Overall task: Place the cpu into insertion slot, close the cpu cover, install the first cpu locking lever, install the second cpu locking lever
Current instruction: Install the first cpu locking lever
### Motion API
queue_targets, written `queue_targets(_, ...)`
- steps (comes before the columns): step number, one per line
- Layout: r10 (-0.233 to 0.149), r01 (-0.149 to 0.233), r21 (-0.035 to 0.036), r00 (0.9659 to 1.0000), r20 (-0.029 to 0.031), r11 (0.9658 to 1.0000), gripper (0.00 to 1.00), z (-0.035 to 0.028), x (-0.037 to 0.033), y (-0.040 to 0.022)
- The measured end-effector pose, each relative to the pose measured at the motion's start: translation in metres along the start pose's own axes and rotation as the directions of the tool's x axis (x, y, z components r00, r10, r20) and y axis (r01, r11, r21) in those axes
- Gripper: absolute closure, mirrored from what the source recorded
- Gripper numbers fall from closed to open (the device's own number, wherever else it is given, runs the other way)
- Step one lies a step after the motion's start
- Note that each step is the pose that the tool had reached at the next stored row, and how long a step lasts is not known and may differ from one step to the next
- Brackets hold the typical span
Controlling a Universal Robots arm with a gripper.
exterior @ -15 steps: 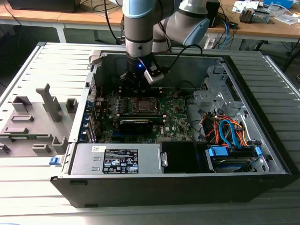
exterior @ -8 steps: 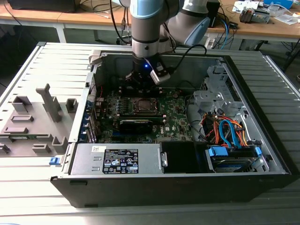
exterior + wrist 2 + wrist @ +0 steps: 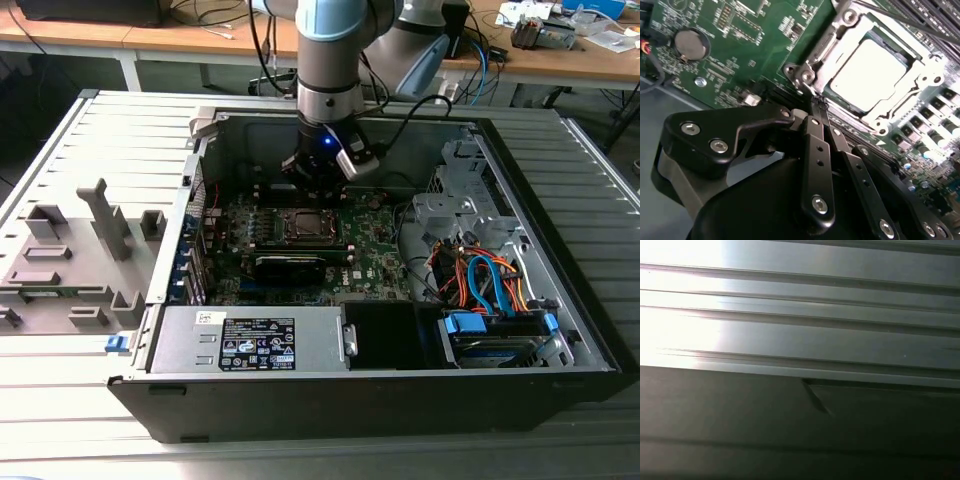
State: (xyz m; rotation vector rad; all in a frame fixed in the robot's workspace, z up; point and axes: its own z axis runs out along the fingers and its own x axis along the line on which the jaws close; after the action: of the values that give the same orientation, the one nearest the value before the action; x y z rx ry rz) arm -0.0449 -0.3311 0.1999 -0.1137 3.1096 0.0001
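In the exterior view, my tool (image 3: 322, 178) hangs inside the open computer case (image 3: 200, 170), low over the green motherboard (image 3: 380, 270) and just beyond the insertion slot (image 3: 309, 226), toward the case's far wall. The case lies on the ribbed tabletop (image 3: 60, 400). The white label on the power supply (image 3: 255, 342) near the case's front edge carries print, but I cannot read any of it, and brands I leave unnamed.

In the second wrist view, my tool (image 3: 817, 102) is clenched, its black fingers (image 3: 816, 145) pressed together with nothing between them, tips right at the socket's metal rim. The cpu (image 3: 871, 75) already sits in the insertion slot, and the cpu cover (image 3: 840, 37) appears to lie down around it, framing its pale face. The white markings on the board are too small to make out.

The risk I judge: with my tips this close to the rim, a skewed push could slide off the thin metal, scrape the board's small parts beside it, or load the cover unevenly and shift the chip.

In the first wrist view, I see grey ribbed panel (image 3: 800, 315) and a dark edge, with no writing.
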Motion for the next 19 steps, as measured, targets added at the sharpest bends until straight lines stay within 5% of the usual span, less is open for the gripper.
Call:
queue_targets(2,0.0,0.0,0.0001,1.0,0.001,1.0,0.89,-0.0013,-0.0002,0.0001)
queue_targets(3,0.0,0.0,0.002,1.0,0.0067,1.0,0.89,-0.0049,-0.001,-0.0001)
queue_targets(8,0.0,0.0,0.0045,1.0,0.0072,1.0,0.89,-0.0275,-0.0012,-0.0004)
queue_targets(10,0.0,0.0,0.0053,1.0,0.0092,1.0,0.89,-0.0317,0.0006,-0.0005)
queue_targets(19,0.001,0.0,-0.0023,0.9997,0.0225,1.0,0.89,-0.0355,0.0317,0.002)
